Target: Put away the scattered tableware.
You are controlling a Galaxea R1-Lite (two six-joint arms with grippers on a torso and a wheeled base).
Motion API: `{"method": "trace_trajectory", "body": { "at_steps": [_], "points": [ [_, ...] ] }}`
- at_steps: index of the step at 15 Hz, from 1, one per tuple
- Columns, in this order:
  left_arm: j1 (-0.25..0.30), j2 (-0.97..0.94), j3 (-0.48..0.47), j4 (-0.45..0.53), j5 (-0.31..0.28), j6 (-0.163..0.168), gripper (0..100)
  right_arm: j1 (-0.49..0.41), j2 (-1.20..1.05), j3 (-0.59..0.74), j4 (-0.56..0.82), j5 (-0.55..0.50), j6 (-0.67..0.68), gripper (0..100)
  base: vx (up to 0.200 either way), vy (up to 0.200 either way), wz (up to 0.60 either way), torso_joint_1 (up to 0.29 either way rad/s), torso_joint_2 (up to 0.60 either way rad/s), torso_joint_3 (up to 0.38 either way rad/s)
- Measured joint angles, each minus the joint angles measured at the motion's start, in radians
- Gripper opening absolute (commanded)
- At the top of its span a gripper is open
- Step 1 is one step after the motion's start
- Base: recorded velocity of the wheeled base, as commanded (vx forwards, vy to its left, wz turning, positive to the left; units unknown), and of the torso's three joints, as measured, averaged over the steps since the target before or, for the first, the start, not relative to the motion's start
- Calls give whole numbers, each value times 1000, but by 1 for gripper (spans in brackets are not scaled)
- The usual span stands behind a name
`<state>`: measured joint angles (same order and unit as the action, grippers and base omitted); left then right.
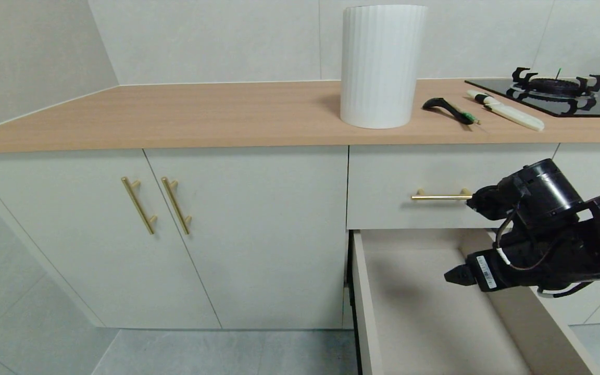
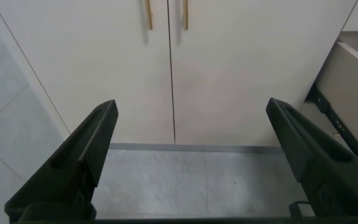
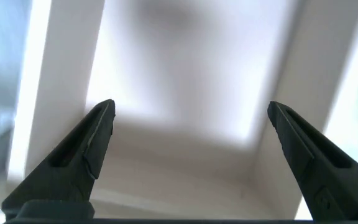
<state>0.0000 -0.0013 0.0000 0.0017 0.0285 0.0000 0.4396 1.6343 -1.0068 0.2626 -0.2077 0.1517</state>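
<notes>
Your open, empty right gripper (image 1: 452, 276) sits below the utensil (image 1: 448, 110) and knife (image 1: 508, 111), both lying diagonally on the counter (image 1: 201, 114).

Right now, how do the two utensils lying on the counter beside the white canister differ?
The dark utensil is black with a green tip; the pale utensil is cream with a dark band. The dark utensil is shorter and curved at its end; the pale utensil is longer and straight. Both lie flat on the countertop, slanted alike.

Ribbed canister (image 1: 382, 65), black utensil (image 1: 448, 109), cream knife (image 1: 508, 110) on countertop (image 1: 201, 112), right tool (image 1: 453, 276) over open drawer (image 1: 365, 302)
</notes>
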Motion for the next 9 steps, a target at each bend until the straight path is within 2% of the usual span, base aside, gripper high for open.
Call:
{"method": "trace_trajectory", "body": {
  "at_steps": [6, 9],
  "points": [
    [0, 0, 0, 0, 0, 0, 100, -24, -23, 5, -43, -6, 0, 100, 0, 0, 0, 0, 0, 0],
    [0, 0, 0, 0, 0, 0, 100, -25, -27, 9, -60, -7, 0, 100, 0, 0, 0, 64, -235, -219]
  ]
}}
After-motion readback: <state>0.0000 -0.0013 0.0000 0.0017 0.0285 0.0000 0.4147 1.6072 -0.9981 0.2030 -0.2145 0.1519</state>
